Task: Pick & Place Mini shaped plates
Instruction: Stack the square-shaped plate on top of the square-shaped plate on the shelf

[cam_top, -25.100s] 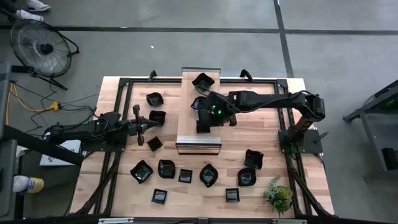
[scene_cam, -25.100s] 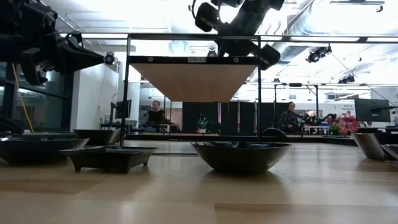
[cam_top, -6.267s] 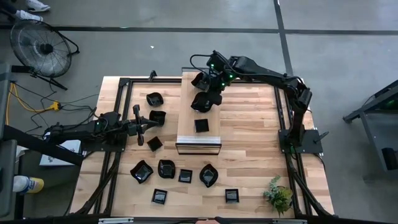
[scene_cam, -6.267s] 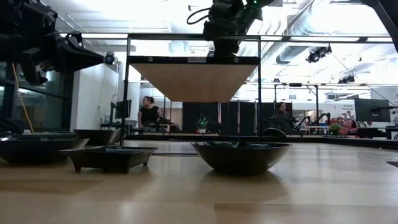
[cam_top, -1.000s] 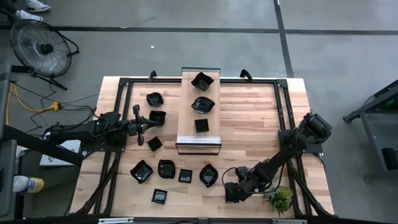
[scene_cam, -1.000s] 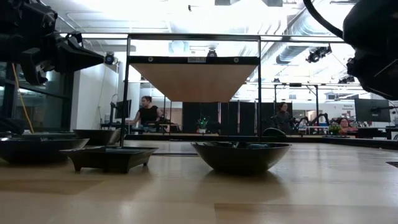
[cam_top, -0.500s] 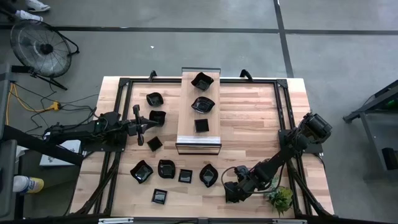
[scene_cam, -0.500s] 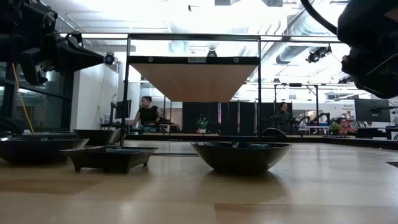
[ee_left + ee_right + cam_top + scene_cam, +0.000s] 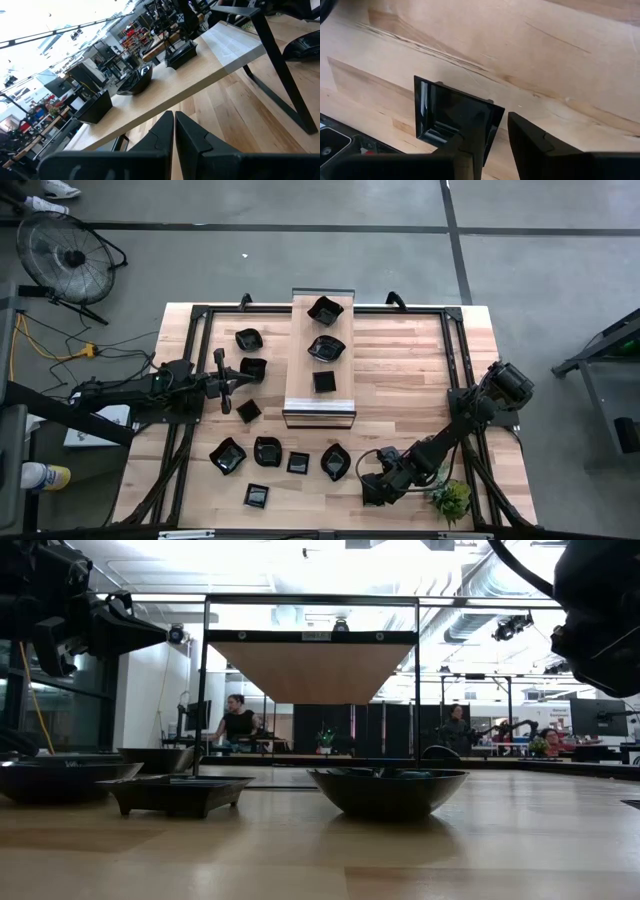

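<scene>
Several mini shaped plates, small glossy black dishes, lie on the table's near left part, among them a leaf-like one; three more sit on the raised wooden shelf. My right gripper hangs at the table's near right, slanting steeply down over a square plate that lies flat on the wood. Its fingers stand a little apart, either side of that plate's wall. In the high view the gripper hides this plate. My left gripper waits shut and level above the table's left side, holding nothing. My right gripper has one finger inside the square plate and the other outside, with the plate's side wall in the narrow gap between them. The fingers come from above. Whether they touch the wall cannot be told. The plate lies flat on the table.
A small green plant stands right beside my right arm at the near right corner. Black frame rails run along the table's sides. Bare wood lies right of the shelf. A fan stands on the floor beyond the far left corner.
</scene>
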You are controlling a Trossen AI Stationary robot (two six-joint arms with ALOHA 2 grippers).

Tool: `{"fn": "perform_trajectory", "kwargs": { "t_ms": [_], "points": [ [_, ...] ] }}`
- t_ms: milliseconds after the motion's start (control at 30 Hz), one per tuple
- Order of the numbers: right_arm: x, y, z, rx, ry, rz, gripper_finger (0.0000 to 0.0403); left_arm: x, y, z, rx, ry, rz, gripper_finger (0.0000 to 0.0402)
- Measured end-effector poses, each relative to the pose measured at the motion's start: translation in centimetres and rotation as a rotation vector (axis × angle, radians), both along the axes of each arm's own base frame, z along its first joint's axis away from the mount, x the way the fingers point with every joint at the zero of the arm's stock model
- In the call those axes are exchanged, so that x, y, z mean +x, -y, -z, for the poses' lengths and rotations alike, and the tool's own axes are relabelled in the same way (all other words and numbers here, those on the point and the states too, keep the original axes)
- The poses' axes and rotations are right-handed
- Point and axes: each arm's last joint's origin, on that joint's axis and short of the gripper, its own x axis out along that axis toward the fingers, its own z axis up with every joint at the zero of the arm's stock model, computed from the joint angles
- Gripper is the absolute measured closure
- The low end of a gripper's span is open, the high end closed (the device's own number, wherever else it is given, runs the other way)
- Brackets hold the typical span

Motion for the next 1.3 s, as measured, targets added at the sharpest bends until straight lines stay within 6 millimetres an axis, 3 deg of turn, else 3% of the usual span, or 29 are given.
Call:
{"fn": "perform_trajectory", "kwargs": {
  "t_ms": [533,1133,1300],
  "points": [
    [0.0,0.0,0.0,-0.004,0.011,-0.011,0.0398,0.0,0.0,0.0,0.0,0.0,0.0,0.0389],
    [1.0,-0.8,-0.7,0.083,0.121,-0.03,0.0401,0.0,0.0,0.0,0.0,0.0,0.0,0.0389],
    [1.0,-0.7,-1.7,0.108,0.164,-0.032,0.0402,0.0,0.0,0.0,0.0,0.0,0.0,0.0389]
  ]
}}
